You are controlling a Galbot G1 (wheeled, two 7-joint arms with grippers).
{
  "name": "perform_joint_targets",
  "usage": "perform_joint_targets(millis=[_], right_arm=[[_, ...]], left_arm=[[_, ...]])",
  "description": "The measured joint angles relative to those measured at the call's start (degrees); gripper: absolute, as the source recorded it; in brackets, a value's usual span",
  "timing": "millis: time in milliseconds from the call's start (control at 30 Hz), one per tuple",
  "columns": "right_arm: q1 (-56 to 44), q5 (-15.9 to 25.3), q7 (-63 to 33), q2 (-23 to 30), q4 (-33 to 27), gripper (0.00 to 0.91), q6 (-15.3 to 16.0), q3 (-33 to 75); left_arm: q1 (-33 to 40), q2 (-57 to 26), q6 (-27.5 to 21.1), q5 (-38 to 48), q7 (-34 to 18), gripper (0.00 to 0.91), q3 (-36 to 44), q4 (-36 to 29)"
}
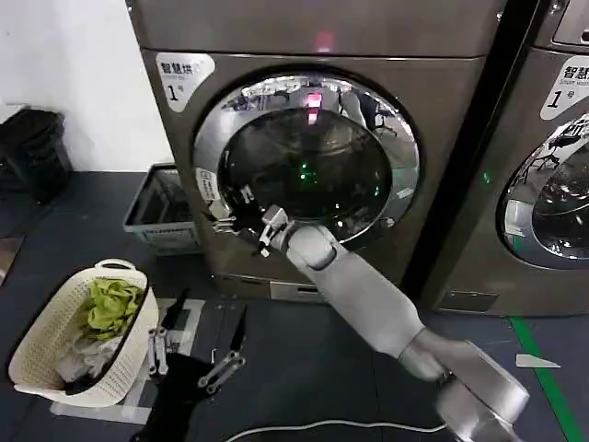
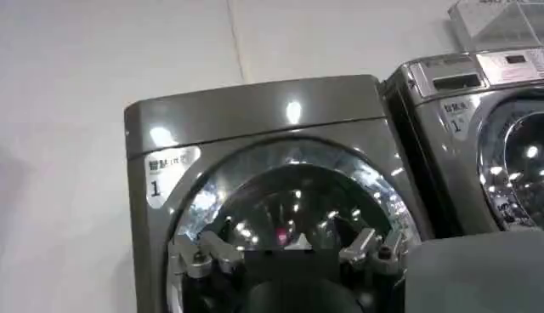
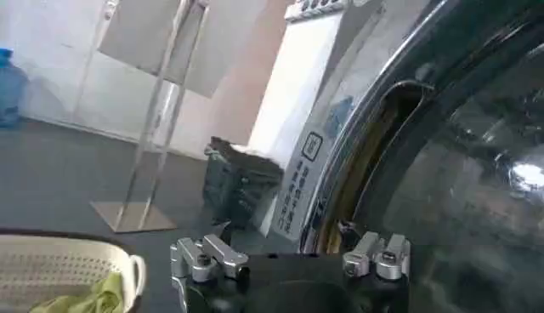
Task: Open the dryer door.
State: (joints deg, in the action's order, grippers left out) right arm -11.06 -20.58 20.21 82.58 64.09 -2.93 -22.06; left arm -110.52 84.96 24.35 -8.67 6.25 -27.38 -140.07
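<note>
Wicker-pattern cream plastic laundry basket [image 1: 55, 341] sits lower left, the left gripper [image 1: 189, 354] idle beside it, fingers spread, empty. Centre frame, the right gripper [image 1: 230, 214], open and empty, meets the round chrome-rimmed dark-glass dryer door [image 1: 308, 157], its left rim.

The head camera is looking down at the dryer door [image 1: 308, 166] from above; the left wrist camera is facing it from farther off; the right wrist camera is sitting close against its left rim.
</note>
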Motion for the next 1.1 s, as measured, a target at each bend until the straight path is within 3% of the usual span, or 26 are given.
perform_joint_targets(millis=[333,533,733,900,1100], right_arm=[[-0.1,-3.6,9.1,-3.1,2.2,0.907,-3.7,-0.7],[-0.5,-4.2,10.9,-4.4,2.9,0.907,-4.2,-0.7],[-2.2,-5.7,15.9,-6.5,5.7,0.907,-7.3,-1.0],[-3.0,-7.8,21.1,-9.0,7.8,0.907,-10.4,-1.4],[-3.9,-11.3,29.0,-11.6,9.9,0.907,-12.8,-1.0]], left_arm=[[0.3,0.0,0.0,0.3,0.0,0.907,-0.5,0.3],[0.3,-0.2,-0.1,0.7,0.0,0.907,-1.2,0.2],[0.6,-0.2,-0.4,1.1,0.0,0.907,-1.6,0.2],[2.2,-1.2,-4.6,6.4,0.2,0.907,-5.3,1.5],[5.4,-3.6,-9.2,13.1,-0.4,0.907,-15.5,4.5]])
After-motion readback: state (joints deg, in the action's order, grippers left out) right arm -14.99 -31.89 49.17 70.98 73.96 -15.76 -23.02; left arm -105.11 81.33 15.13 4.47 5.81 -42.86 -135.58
